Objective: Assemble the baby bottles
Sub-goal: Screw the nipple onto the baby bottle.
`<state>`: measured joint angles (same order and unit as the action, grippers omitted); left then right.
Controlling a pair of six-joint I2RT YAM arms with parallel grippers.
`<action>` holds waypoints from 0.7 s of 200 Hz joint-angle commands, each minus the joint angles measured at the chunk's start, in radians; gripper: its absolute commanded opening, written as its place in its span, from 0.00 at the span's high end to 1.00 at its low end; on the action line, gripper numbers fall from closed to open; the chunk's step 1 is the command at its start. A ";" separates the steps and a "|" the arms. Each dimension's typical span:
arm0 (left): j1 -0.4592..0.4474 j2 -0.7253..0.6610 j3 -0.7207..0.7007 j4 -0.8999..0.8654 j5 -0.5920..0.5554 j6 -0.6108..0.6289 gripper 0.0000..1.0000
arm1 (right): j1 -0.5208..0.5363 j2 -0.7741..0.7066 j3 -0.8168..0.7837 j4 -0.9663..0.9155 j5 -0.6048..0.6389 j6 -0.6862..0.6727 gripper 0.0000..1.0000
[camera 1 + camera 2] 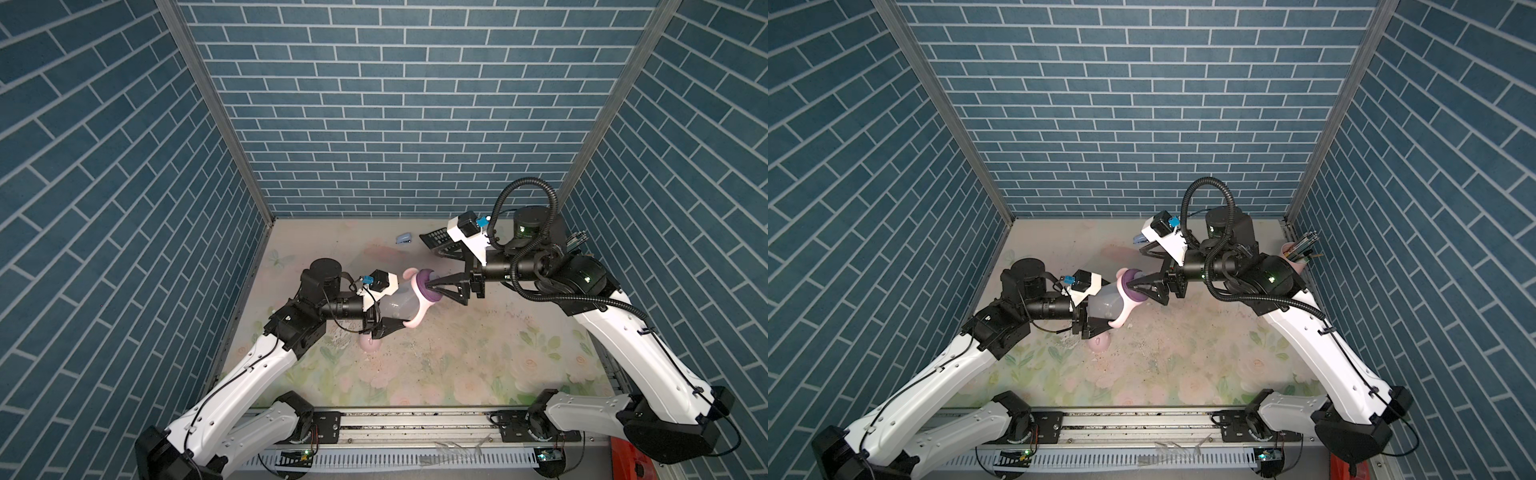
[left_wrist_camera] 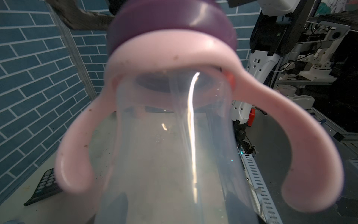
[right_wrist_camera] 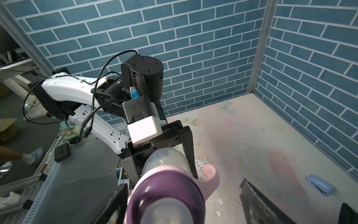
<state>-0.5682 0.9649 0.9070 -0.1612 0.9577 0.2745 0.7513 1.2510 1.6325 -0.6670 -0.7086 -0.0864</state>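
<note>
Bottle body (image 1: pixel 395 302), clear plastic, is off the bench (image 1: pixel 457 374). It is tilted in mid-air left of centre, its base toward the left arm and its neck pointing at the right one. From my station I see the left gripper (image 1: pixel 390 309) clenched on it. In the right wrist view its two black fingers (image 3: pixel 190 155) press against opposite sides of the clear wall near the base.

Under that gripper the pink dome cap (image 1: pixel 369 343) lies on the bench, apart from the bottle and visible in both top views.

Moving right along the bottle, the pink ring (image 2: pixel 174 50) sits at the neck, its two curved handles arching back alongside the body. The purple collar (image 2: pixel 170 23) is on top of the ring, touching it, and the clear teat (image 3: pixel 166 211) pokes out toward the right wrist camera. How far the collar is screwed down I cannot tell.

The right gripper (image 1: pixel 433 291) faces the collar end-on with its fingers (image 3: pixel 257 201) released — one is just beside the collar, the other stands apart from it with bench showing between.

Behind all this, near the back wall, a small blue stapler (image 1: pixel 403 238) and a dark calculator (image 1: pixel 434 240) lie on the bench. At the far right a pink cup of pens (image 1: pixel 1296 254) stands by the side wall, seen in a top view.
</note>
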 commanded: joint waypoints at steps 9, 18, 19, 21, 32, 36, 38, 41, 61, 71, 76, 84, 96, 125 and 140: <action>0.010 0.001 0.032 -0.014 0.092 -0.008 1.00 | -0.003 0.000 0.052 -0.185 -0.100 -0.123 0.15; 0.011 0.006 0.037 -0.026 0.106 0.003 1.00 | -0.003 -0.002 0.058 -0.223 -0.113 -0.137 0.16; 0.011 0.006 0.038 -0.028 0.107 0.005 1.00 | -0.002 -0.002 0.059 -0.228 -0.115 -0.138 0.16; 0.010 0.008 0.040 -0.031 0.109 0.009 1.00 | -0.003 -0.002 0.060 -0.238 -0.120 -0.142 0.15; 0.011 0.016 0.050 -0.051 0.116 0.019 1.00 | -0.003 -0.001 0.067 -0.275 -0.125 -0.147 0.15; 0.011 0.018 0.054 -0.059 0.120 0.024 1.00 | -0.003 0.000 0.069 -0.289 -0.126 -0.148 0.13; 0.011 0.018 0.057 -0.062 0.121 0.025 1.00 | -0.003 0.000 0.070 -0.295 -0.127 -0.148 0.13; 0.011 0.022 0.060 -0.070 0.124 0.029 1.00 | -0.003 0.002 0.070 -0.304 -0.127 -0.150 0.12; 0.011 0.033 0.079 -0.111 0.141 0.055 1.00 | -0.002 0.008 0.063 -0.328 -0.121 -0.145 0.11; 0.011 0.037 0.082 -0.120 0.139 0.057 1.00 | -0.003 0.012 0.062 -0.328 -0.117 -0.137 0.11; 0.011 0.040 0.084 -0.121 0.140 0.058 1.00 | -0.003 0.014 0.062 -0.327 -0.117 -0.131 0.12; 0.011 0.041 0.084 -0.124 0.139 0.060 1.00 | -0.003 0.017 0.065 -0.327 -0.116 -0.127 0.13; 0.011 0.043 0.083 -0.125 0.139 0.061 1.00 | -0.003 0.025 0.071 -0.328 -0.107 -0.118 0.14; 0.011 0.049 0.091 -0.158 0.142 0.085 1.00 | -0.003 0.049 0.087 -0.332 -0.101 -0.102 0.15; 0.010 0.052 0.095 -0.170 0.144 0.096 1.00 | -0.003 0.067 0.097 -0.336 -0.100 -0.094 0.15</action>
<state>-0.5625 1.0145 0.9668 -0.3031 1.0691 0.3355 0.7513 1.2942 1.6962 -0.9699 -0.7914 -0.1574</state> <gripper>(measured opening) 0.802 0.853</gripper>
